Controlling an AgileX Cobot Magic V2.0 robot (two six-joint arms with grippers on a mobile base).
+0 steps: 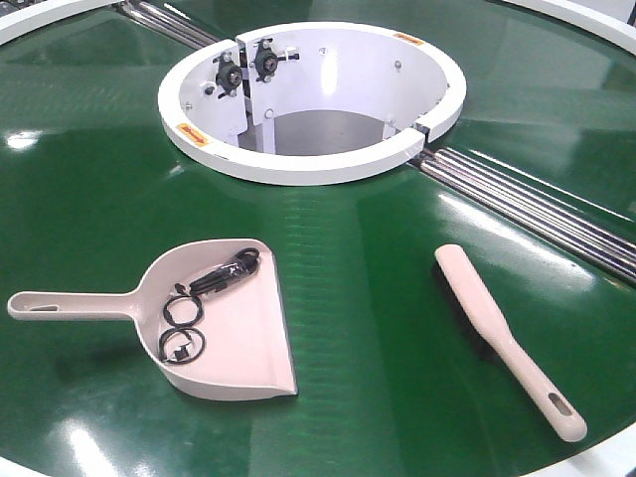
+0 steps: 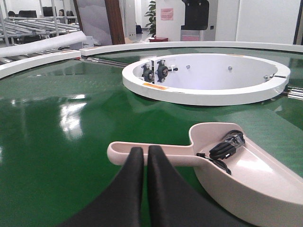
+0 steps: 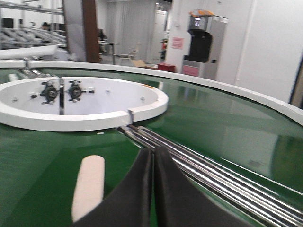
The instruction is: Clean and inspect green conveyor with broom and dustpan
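The left gripper (image 2: pixel 145 153), fingers pressed together, hovers just in front of the dustpan (image 2: pixel 236 161) handle; the right gripper (image 3: pixel 152 156), likewise closed, has the broom (image 3: pixel 89 187) to its left.

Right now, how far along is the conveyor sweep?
Seemingly done: black debris already sits in the dustpan, and the green conveyor looks free of litter. In hand: nothing; the broom lies free, left gripper and right gripper shut, empty. Left: inspection and possibly emptying the pan.
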